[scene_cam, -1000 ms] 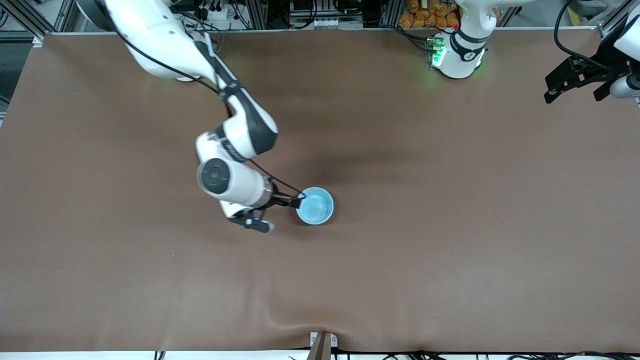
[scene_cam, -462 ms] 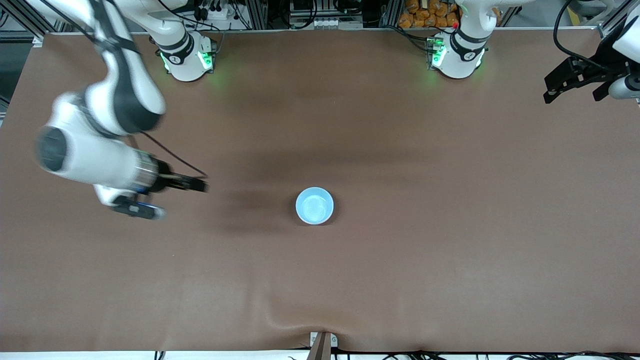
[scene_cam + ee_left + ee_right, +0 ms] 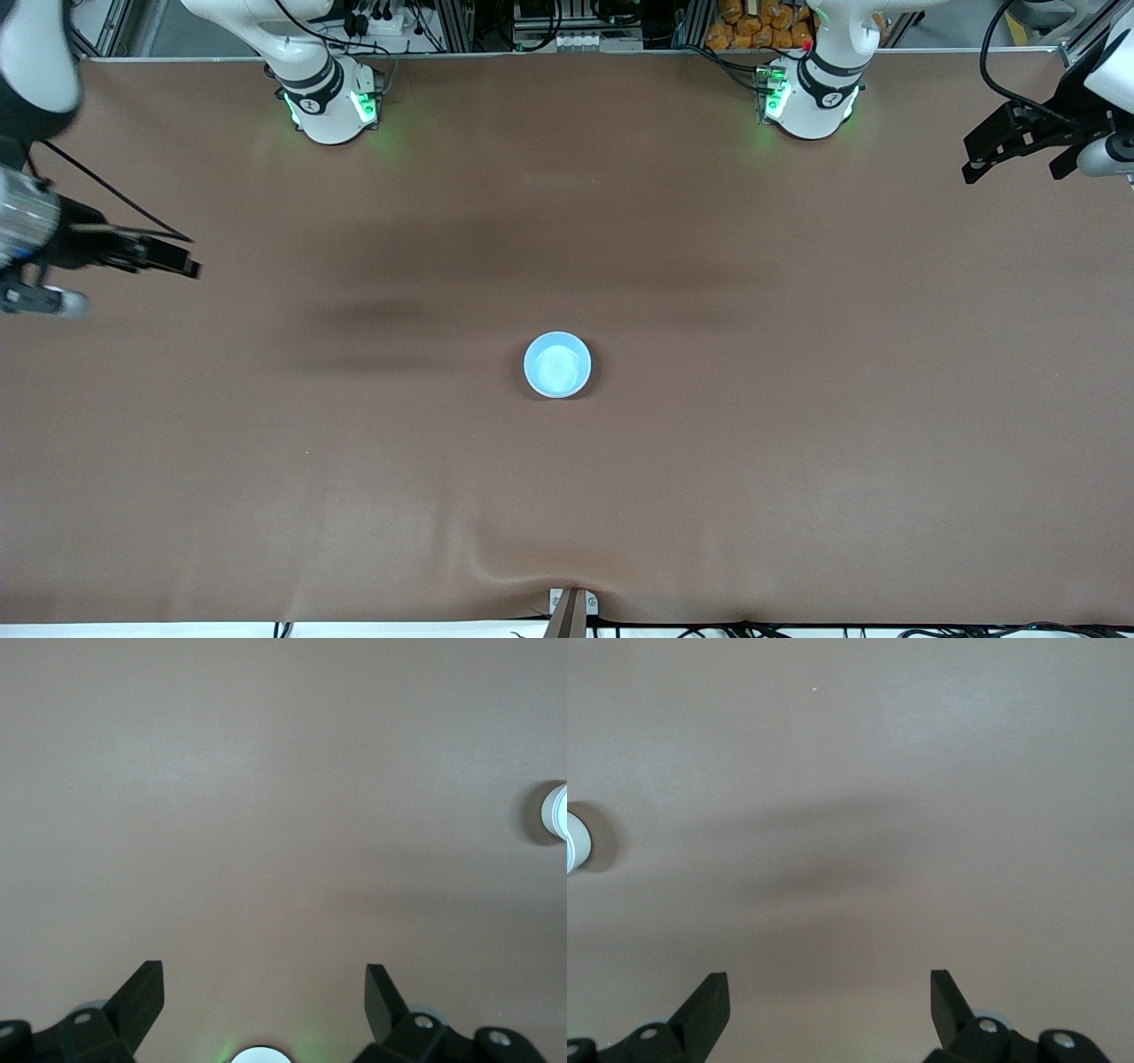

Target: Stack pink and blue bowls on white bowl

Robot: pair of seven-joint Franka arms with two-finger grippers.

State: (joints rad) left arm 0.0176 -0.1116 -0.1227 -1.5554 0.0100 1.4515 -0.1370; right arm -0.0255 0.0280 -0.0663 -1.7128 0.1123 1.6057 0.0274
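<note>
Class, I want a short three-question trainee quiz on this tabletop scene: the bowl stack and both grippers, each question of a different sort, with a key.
1. True or false: the left gripper holds a bowl.
2. Which colour is the top bowl of the stack? A pink, B blue, C green.
3. Fill in: the right gripper hangs over the table at the ____ arm's end.

Key: 1 false, it is open and empty. 2 B. 3 right.

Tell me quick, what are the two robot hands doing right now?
Left gripper: open, holding nothing, over bare table.
Right gripper: open, holding nothing, over bare table.
</note>
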